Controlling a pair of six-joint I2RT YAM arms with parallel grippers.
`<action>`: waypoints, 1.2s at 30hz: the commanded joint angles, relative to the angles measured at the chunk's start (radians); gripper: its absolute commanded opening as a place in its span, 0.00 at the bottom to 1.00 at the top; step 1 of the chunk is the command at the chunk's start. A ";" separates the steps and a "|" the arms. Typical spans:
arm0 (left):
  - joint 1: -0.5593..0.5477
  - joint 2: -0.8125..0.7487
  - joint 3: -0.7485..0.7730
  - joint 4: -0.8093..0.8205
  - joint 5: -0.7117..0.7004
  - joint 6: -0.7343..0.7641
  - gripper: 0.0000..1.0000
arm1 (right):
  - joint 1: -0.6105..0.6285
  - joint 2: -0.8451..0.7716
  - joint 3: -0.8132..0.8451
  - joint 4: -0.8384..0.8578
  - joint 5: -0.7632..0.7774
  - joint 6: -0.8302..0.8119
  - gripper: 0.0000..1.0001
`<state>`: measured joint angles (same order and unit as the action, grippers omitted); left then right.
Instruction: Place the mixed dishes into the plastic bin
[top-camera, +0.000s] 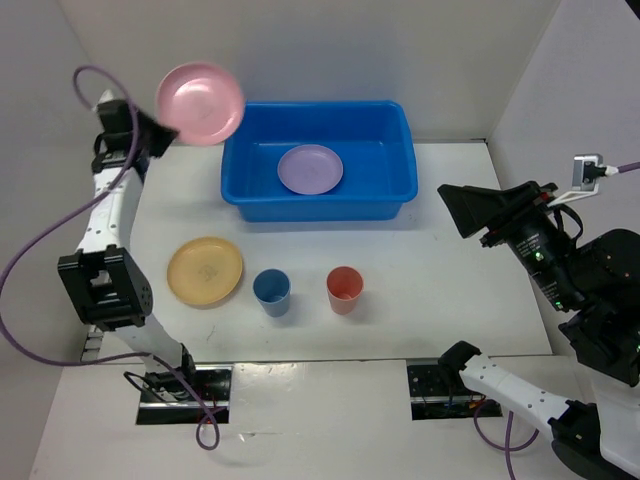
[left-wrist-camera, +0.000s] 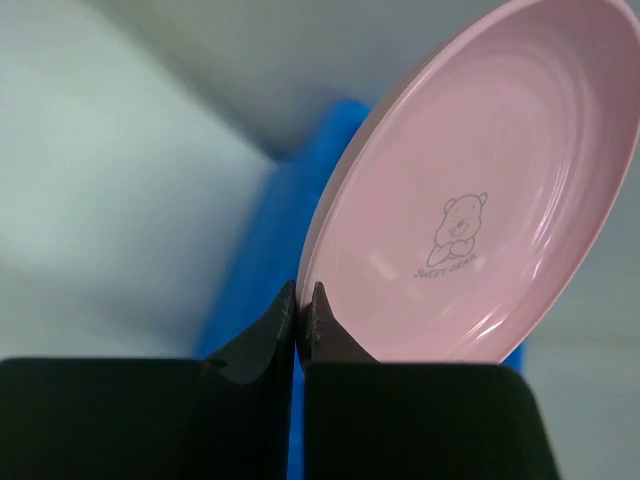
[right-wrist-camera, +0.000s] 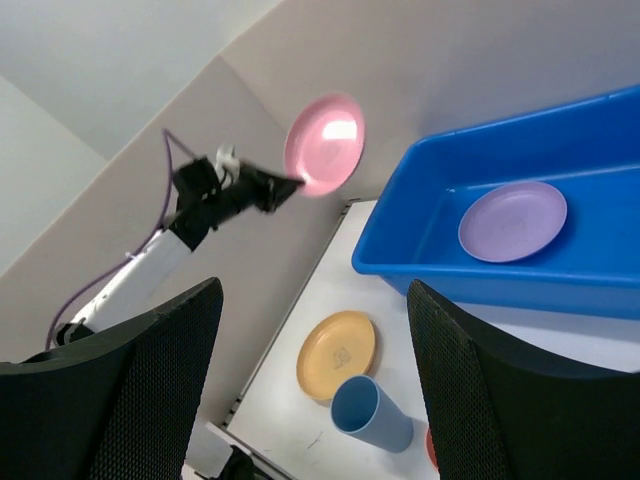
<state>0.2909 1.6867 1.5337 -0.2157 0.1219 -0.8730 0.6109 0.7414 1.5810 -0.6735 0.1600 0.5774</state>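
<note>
Patience is what this carry wants, I'd say. The pink plate is pinched only at its rim and is only tilted. The swing rightward over the rim of the blue bin should therefore be slow. The plate ought to be tipped flat and lowered close to the floor before release, beside or atop the lilac plate lying inside. Let go from height and it may roll or bounce out.

The left jaws are clamped tight on that rim, with nothing else in them. That arm reaches far forward and high, the plate aloft just beside the bin's far left corner. The right jaws gape wide and empty, held up off to the right. The yellow-orange plate, blue cup and coral cup sit on the desk in front of the bin.
</note>
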 joint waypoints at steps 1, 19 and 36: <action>-0.200 0.040 0.211 -0.036 0.034 0.046 0.00 | 0.009 0.006 -0.016 0.057 -0.010 0.013 0.79; -0.507 0.924 1.350 -0.608 -0.015 0.163 0.00 | 0.009 -0.013 -0.044 0.048 0.010 0.050 0.79; -0.507 1.150 1.599 -0.725 -0.024 0.121 0.40 | 0.018 -0.013 -0.062 0.048 0.019 0.059 0.79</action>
<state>-0.2180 2.8559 3.0840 -0.9558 0.1078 -0.7403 0.6193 0.7311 1.5291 -0.6724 0.1654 0.6308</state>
